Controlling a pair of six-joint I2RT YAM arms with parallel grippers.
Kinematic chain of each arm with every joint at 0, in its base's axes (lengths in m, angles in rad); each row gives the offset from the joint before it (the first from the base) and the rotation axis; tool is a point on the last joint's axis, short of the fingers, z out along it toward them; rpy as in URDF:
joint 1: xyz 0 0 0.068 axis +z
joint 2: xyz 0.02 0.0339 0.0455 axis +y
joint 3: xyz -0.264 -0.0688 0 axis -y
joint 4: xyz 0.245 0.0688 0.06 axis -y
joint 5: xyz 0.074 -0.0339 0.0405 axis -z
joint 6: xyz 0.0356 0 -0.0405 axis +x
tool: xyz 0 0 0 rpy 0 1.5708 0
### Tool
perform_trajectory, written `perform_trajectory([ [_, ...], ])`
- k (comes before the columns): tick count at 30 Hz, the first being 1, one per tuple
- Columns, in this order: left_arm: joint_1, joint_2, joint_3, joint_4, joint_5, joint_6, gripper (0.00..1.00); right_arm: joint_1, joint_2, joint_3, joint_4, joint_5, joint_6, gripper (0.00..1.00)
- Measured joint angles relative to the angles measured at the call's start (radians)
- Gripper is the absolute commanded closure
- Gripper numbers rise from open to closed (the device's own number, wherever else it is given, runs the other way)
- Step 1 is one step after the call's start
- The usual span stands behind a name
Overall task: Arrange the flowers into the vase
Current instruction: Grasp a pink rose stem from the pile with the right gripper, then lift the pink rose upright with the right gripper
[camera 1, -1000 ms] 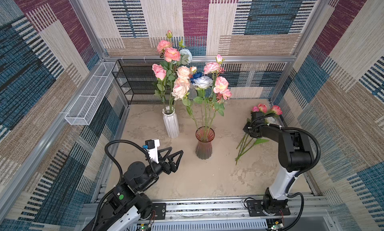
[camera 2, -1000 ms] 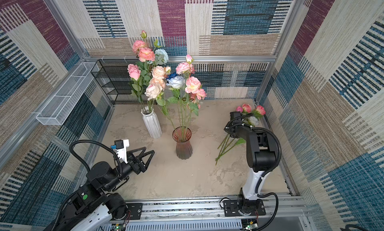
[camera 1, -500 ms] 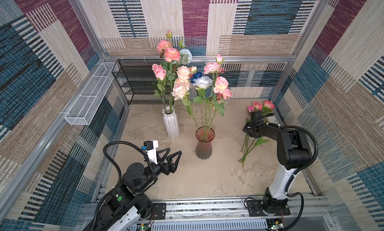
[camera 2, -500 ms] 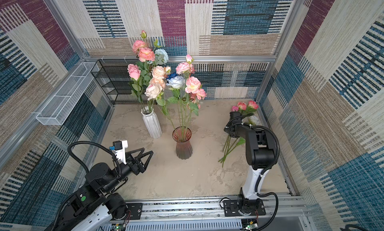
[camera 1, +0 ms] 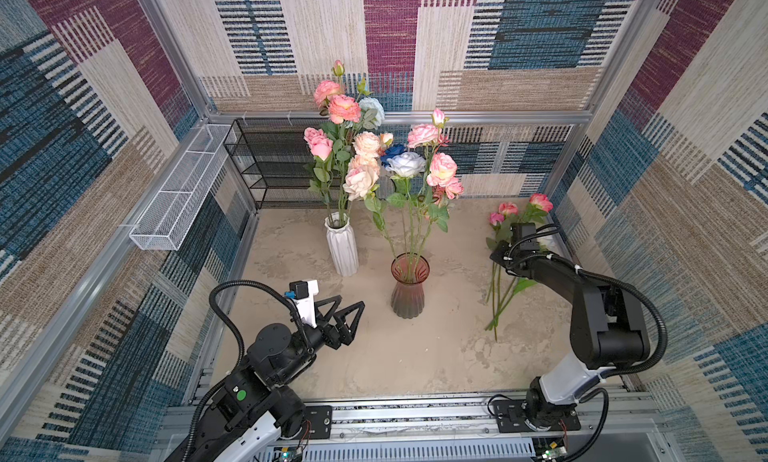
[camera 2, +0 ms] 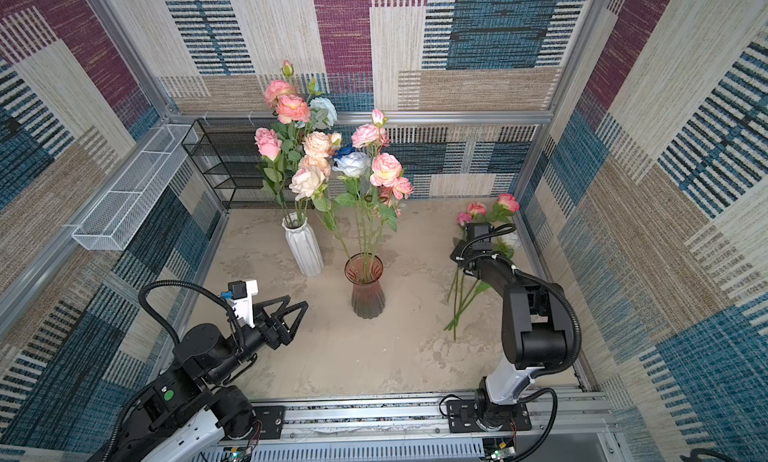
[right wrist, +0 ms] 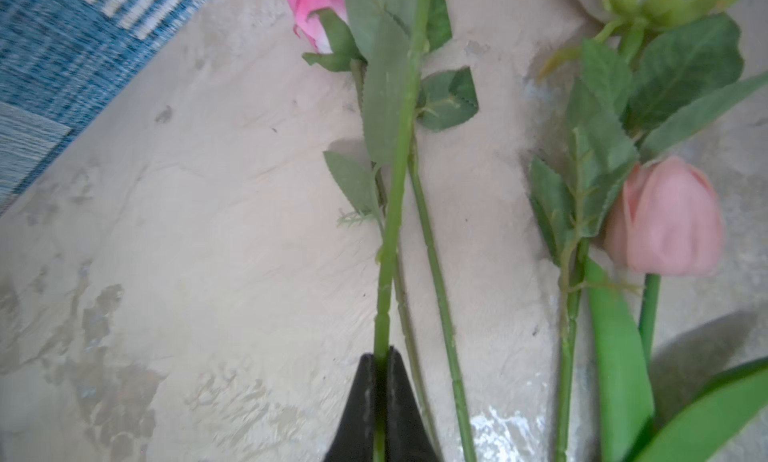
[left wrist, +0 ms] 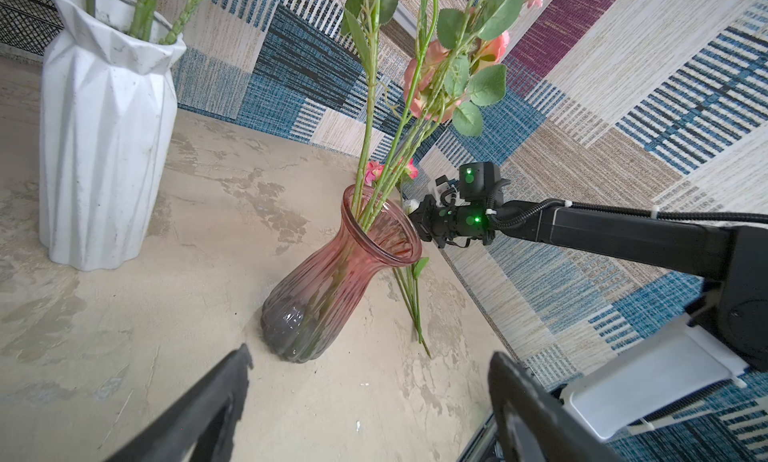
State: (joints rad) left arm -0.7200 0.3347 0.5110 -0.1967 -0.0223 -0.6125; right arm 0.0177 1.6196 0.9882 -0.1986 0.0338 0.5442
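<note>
The right gripper is closed on one flower stem; the left gripper is wide open and empty, the pink vase just ahead of it.

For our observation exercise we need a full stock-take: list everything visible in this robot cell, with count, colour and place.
white faceted vase: one, white, mid-table towards the back.
ribbed pink glass vase: one, pink, table centre.
flowers in the white vase: several, pink, peach, cream, pale blue; upright.
flowers in the glass vase: several, pink, pale blue, dark blue; upright.
loose flowers: several, pink heads, green stems; lying at the table's right.
black wire rack: one, black, against the back wall.
white mesh basket: one, white, on the left wall.
beige stone-look table: one, beige, beneath everything.
left arm: one, black, front left; jaws open, empty.
right arm: one, black, right side; jaws shut on one loose green stem.
</note>
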Motion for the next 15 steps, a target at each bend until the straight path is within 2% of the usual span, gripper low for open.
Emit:
perform_trajectory([
  [9,0.000,0.011,0.032,0.003,0.007,0.000,0.09,0.080,-0.312,-0.136,0.065,-0.035,0.000,1.00],
  [15,0.000,0.021,0.049,0.007,0.029,0.000,0.09,0.134,-0.595,-0.232,0.116,-0.073,0.001,1.00],
])
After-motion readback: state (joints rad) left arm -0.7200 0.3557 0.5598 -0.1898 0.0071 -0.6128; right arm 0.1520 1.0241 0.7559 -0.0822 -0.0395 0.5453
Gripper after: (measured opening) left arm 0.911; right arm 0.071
